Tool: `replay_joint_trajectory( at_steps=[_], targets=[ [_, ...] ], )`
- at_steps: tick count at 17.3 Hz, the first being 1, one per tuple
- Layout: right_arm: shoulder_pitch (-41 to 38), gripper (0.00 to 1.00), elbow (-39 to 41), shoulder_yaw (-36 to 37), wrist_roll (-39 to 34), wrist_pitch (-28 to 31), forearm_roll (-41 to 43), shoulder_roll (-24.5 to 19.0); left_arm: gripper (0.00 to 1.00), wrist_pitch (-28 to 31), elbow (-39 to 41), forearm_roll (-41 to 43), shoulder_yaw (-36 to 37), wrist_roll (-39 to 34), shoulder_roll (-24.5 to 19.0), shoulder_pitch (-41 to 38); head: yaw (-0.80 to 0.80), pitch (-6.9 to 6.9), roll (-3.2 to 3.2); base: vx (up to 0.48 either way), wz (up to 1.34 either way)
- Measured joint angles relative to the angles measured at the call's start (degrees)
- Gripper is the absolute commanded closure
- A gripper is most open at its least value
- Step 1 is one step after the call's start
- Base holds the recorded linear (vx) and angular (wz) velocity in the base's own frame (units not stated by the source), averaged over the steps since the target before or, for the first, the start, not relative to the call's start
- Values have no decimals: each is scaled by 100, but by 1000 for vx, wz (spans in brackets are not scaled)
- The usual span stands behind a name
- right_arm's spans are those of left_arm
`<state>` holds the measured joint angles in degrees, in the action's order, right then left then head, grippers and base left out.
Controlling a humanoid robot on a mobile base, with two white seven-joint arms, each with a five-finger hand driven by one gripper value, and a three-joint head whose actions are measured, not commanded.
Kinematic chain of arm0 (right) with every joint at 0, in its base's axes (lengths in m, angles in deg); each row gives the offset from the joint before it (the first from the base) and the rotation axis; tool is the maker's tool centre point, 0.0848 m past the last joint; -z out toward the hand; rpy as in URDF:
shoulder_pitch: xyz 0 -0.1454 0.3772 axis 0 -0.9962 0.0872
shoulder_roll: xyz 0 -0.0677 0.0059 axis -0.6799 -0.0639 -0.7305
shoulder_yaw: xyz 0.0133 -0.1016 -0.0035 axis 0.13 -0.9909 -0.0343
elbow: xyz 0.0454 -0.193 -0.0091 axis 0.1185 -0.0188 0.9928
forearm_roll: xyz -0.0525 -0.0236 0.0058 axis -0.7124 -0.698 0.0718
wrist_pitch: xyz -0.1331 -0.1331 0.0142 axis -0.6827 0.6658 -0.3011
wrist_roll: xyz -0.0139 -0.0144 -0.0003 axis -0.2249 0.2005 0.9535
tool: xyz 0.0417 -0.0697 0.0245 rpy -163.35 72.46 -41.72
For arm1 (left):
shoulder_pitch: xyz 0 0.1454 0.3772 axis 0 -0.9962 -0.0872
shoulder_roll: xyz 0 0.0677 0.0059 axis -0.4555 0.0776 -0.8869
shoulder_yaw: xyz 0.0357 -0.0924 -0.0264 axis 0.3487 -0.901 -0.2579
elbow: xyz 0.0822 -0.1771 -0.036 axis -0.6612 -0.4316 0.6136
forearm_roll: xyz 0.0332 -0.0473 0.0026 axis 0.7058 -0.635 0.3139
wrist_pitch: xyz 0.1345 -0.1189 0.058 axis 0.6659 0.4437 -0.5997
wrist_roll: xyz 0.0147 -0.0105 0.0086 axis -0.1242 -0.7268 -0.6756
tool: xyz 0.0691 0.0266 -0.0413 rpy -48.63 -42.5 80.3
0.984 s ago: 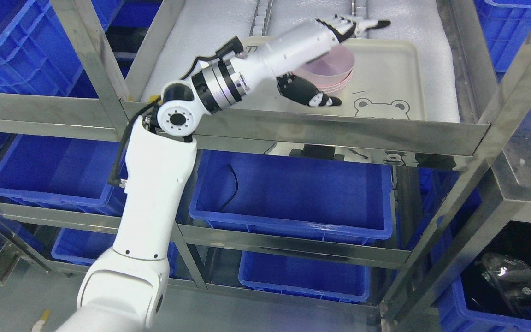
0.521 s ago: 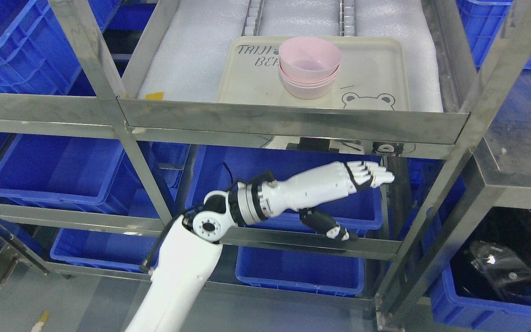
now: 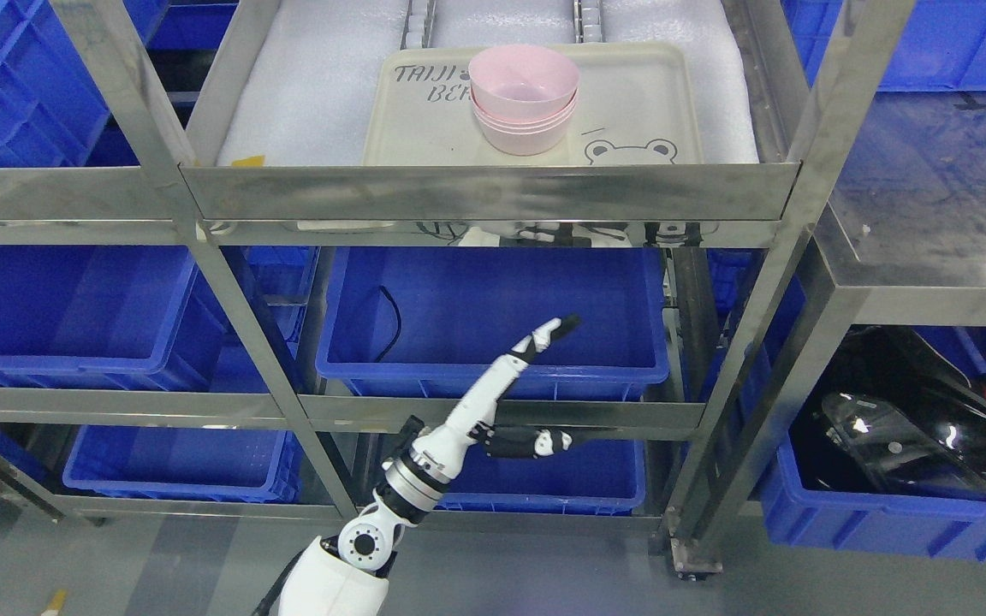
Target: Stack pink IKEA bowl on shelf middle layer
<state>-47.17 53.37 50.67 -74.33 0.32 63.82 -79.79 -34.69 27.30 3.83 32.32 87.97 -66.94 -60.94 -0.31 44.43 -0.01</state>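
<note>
A stack of pink bowls stands upright on a cream tray with a bear drawing, on the steel shelf's layer at the top of the view. My left hand hangs well below that layer, in front of a blue bin. Its fingers are stretched out straight, the thumb is spread apart, and it holds nothing. The left arm rises from the bottom edge. Nothing touches the bowls.
Steel uprights and a front rail frame the shelf. More blue bins fill the lower layers and both sides. A black shiny object lies in a bin at the lower right. White foam lines the bowl layer.
My left hand has let go of the bowl stack, pulled out of the shelf and dropped far down in front of the lower layers. The camera view has also shifted.
</note>
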Motion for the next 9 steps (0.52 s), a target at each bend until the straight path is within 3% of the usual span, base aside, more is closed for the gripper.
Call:
replay_joint_trajectory(
  at_steps=[2,6,9],
  targets=[
    [0,0,0,0,0,0,0,0,1,301,-230,-179,-217,-518,0,-65,0,0,0,-1,0],
    [2,0,0,0,0,0,0,0,1,620,-505,-349,-536,-785,0,117,0,0,0,4,27],
    [1,0,0,0,0,0,0,0,0,1778,-403,-436,-778,-866,0,40,0,0,0,0,0]
  ],
)
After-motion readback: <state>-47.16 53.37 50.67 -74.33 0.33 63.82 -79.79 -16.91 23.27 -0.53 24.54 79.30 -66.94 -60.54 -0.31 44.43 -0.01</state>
